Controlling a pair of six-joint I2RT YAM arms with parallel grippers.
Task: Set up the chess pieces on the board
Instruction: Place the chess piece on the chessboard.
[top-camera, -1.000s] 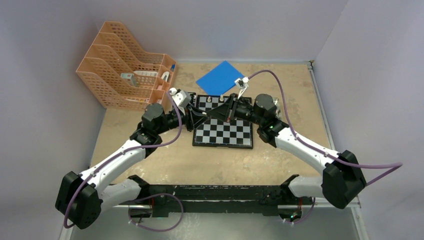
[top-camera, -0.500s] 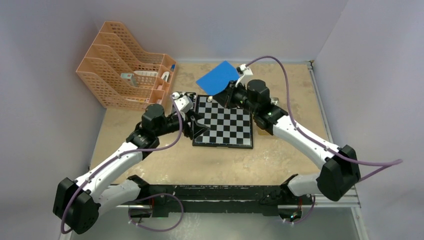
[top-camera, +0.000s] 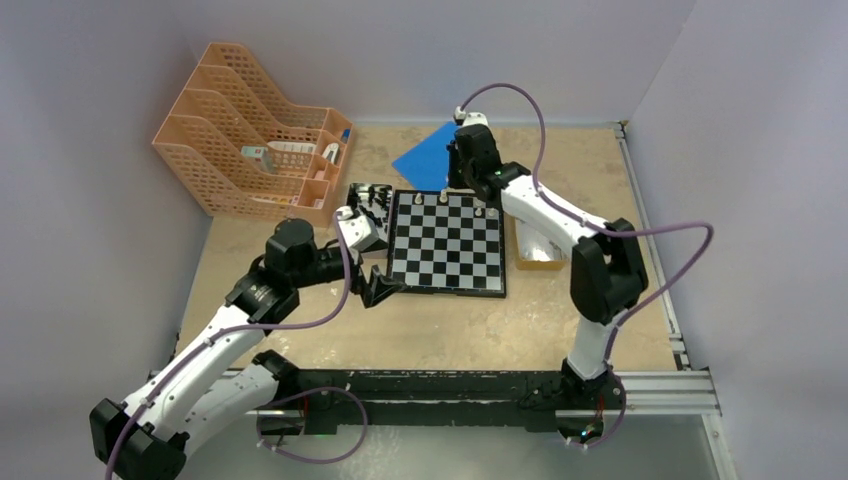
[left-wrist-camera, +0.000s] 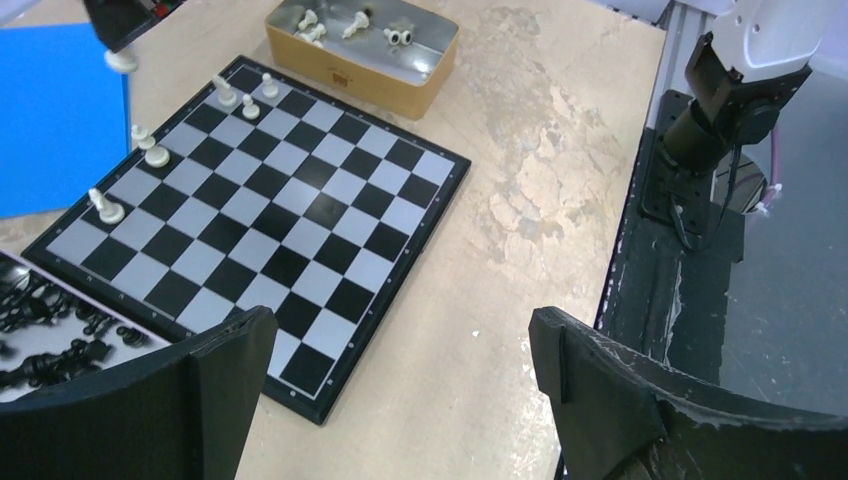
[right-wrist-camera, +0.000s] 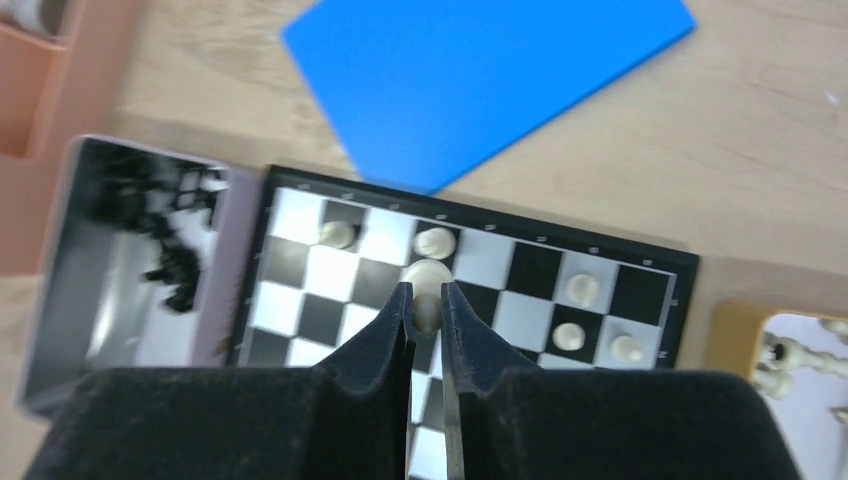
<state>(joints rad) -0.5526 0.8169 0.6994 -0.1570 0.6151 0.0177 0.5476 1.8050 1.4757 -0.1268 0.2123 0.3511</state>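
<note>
Over the far side of the flat black-and-white checked chessboard (right-wrist-camera: 600, 262), the right gripper (right-wrist-camera: 426, 292) pinches one small cream-white chess piece (right-wrist-camera: 428, 272). Several other cream-white pieces (right-wrist-camera: 583, 288) stand on the far rows of the board, some just beside the place under the gripper, so I think a slanted descent can knock one down. The grip looks narrow, so the piece can also tip when it is released. At the near left corner of the board, the left gripper (left-wrist-camera: 400, 330) hangs spread wide and holds nothing.

Left arm (top-camera: 220, 340) and right arm (top-camera: 540, 210): white links, bulky black joints, trailing purple cables (top-camera: 503, 86), matte black pincer fingers (left-wrist-camera: 610, 400).
</note>
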